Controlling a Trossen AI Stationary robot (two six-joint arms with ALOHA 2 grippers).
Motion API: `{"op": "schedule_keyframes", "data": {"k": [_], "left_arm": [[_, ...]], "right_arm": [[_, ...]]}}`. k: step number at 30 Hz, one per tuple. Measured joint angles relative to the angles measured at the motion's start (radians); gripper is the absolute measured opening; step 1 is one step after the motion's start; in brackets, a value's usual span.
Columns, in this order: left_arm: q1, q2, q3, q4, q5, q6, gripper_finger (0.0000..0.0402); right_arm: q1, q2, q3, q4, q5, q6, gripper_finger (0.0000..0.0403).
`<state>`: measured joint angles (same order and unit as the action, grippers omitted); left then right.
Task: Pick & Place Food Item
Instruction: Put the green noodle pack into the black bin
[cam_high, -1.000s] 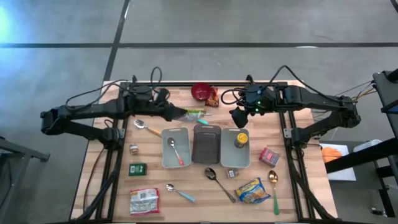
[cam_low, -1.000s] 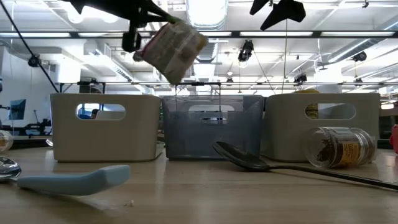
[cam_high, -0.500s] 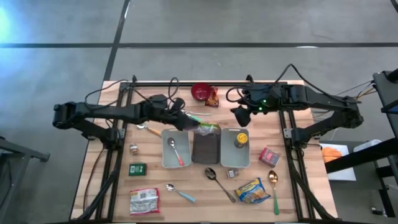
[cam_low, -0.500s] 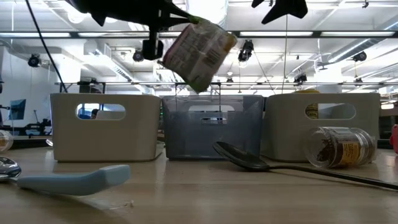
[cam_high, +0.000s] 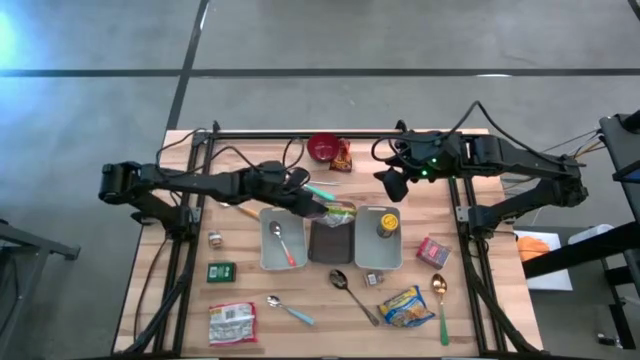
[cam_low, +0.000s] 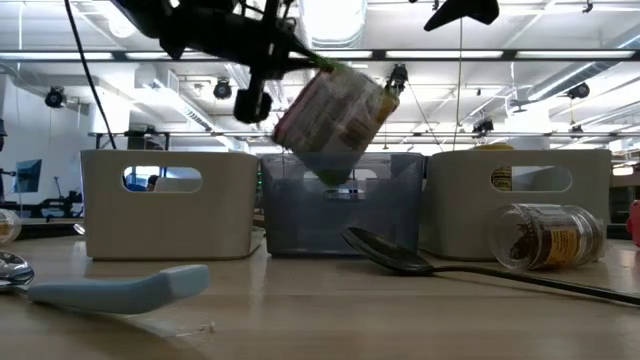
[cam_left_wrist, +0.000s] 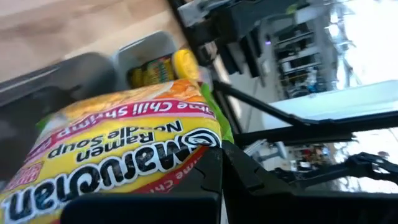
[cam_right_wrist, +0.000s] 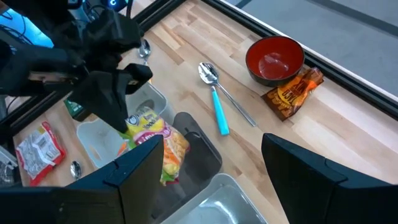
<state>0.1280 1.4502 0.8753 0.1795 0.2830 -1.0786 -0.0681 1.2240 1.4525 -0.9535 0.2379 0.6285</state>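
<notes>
A ramen noodle packet (cam_high: 340, 211), yellow and pink with a green edge, hangs over the far end of the dark grey middle bin (cam_high: 332, 240). My left gripper (cam_high: 318, 204) is shut on the packet and reaches in from the table's left. In the low view the packet (cam_low: 335, 118) hangs tilted, and its lower end is level with the bin's rim (cam_low: 340, 157). My right gripper (cam_high: 386, 186) is open and holds nothing. It hangs high over the far right of the table. My left gripper pinches the packet's upper edge (cam_low: 322, 70) between its two fingers (cam_left_wrist: 219, 171). The fingers come from the table's left and slant downward. The packet (cam_left_wrist: 118, 146) hangs tilted below and beyond the fingertips, clear of the table.
Two white bins flank the dark one. The left bin (cam_high: 281, 238) holds a spoon and the right bin (cam_high: 378, 236) holds a yellow-lidded jar. A red bowl (cam_high: 323, 147) and a snack packet (cam_high: 343, 156) sit at the far edge. Spoons, packets and a fallen jar (cam_low: 545, 235) lie on the near side.
My left gripper has carried the packet toward the table's right and near side and has sunk with it. It went from beyond the left bin to above the dark middle bin. The packet has stayed in the hold and turned a little.
</notes>
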Motion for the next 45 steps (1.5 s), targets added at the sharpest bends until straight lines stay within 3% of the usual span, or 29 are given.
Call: {"op": "schedule_keyframes", "data": {"k": [9,19,45], "left_arm": [[0.002,0.013,0.142,-0.273,-0.055,0.138,0.0],[0.002,0.096,0.198,-0.315,-0.039,0.148,0.0],[0.002,0.152,0.199,-0.314,-0.035,0.18,0.0]], "right_arm": [[0.0,0.0,0.0,0.0,0.0,-0.004,0.0267],[0.001,0.0,0.0,-0.007,-0.005,-0.006,0.0267],[0.001,0.0,0.0,-0.009,-0.01,-0.007,0.0267]]}}
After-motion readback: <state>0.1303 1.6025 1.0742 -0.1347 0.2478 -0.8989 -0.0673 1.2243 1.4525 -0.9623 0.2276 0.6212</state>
